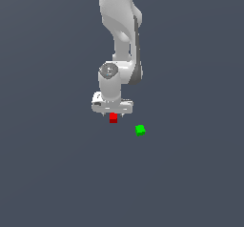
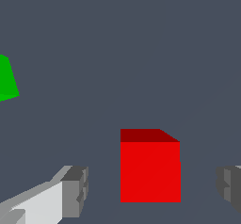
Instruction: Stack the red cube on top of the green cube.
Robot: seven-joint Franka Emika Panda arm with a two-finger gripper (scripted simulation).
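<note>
Wrist view: the gripper straddles the red cube, jaws apart with gaps on both sides.

Going left to right, the green cube sits at the frame's left edge, well apart; the red cube lies lower centre between the jaws. In the exterior view it sits just under the gripper. Likely risk: one jaw touches first and pushes the cube askew, though the gaps look about even.

A bare simulated test scene, not a real room: a flat, uniform slate-grey ground fills both views with no walls, furniture or horizon. Only a smooth white robot arm and two flat-shaded blocks, the red cube and the green cube, stand out, all rendered without texture.
</note>
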